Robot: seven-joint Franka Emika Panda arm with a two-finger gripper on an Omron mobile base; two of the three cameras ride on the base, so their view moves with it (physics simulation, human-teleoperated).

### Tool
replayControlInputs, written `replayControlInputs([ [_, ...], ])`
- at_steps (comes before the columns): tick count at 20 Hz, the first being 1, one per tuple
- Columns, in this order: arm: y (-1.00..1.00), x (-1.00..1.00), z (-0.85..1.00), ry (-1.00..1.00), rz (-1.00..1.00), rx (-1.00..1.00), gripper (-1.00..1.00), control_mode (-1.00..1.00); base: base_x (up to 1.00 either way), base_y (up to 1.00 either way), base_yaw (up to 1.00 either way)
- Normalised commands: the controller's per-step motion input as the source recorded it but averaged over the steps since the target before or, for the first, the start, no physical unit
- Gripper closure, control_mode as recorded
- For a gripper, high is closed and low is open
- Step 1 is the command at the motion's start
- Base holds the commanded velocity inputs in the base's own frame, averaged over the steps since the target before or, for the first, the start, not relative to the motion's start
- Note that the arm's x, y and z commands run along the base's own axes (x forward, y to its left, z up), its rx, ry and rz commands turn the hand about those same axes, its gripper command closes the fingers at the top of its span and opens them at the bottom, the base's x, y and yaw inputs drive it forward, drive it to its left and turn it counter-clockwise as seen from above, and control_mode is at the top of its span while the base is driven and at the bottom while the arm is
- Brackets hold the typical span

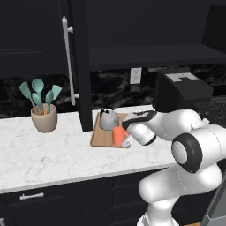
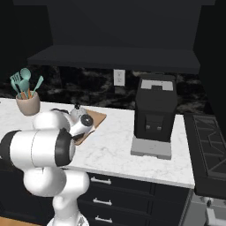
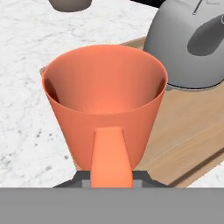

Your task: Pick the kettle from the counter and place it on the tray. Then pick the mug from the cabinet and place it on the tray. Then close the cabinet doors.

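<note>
Left base view, L to R. Upper left: cabinet door (image 1: pixel 81 62), black, stands open edge-on, w/ silver bar handle (image 1: pixel 68 62). Left of centre on the desk (image 1: pixel 39 154): beige pot (image 1: pixel 44 118) w/ teal utensils (image 1: pixel 39 93). Centre: tray (image 1: pixel 100 137) flat on the desk, just right of the door's lower edge. Kettle (image 1: pixel 108 119) sits upright at the tray's back. Mug (image 1: pixel 119 136) is at the tray's front right part, just in front of the kettle; whether its base touches the board cannot be told. Pincer (image 1: pixel 126 137) is at the mug's right side. Right of that: black coffee machine (image 1: pixel 181 90), wall outlet (image 1: pixel 136 75) on the backsplash behind.

Hand view: mug (image 3: pixel 105 105) centre, mouth open toward the camera, handle at bottom centre running down betw. the fingertips (image 3: pixel 72 180). Pincer is closed on the mug's handle. Kettle (image 3: pixel 192 48) upper right, on the tray (image 3: pixel 188 131). Desk (image 3: pixel 26 109) at left.

Right base view: pot (image 2: pixel 28 103) far left, kettle (image 2: pixel 79 114) and tray (image 2: pixel 95 118) left of centre, partly behind the arm. Coffee machine (image 2: pixel 154 112) right of centre. Cabinet (image 2: pixel 114 53) shelf runs across the top.
</note>
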Motion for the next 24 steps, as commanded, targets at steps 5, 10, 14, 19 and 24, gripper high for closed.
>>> replayControlInputs([
  [5,0.0,0.2,-0.34,0.0,0.0,0.01,1.0,-1.0,0.0,0.0,0.0],
  [10,0.0,0.12,-0.26,0.0,0.0,0.01,1.0,-1.0,0.0,0.0,0.0],
  [14,0.0,0.1,-0.06,0.0,0.0,0.02,-1.0,-1.0,0.0,0.0,0.0],
  [19,0.0,0.01,0.17,0.01,0.0,0.01,-1.0,-1.0,0.0,0.0,0.0],
  [24,0.0,0.0,0.62,0.02,0.0,0.0,-1.0,-1.0,0.0,0.0,0.0],
])
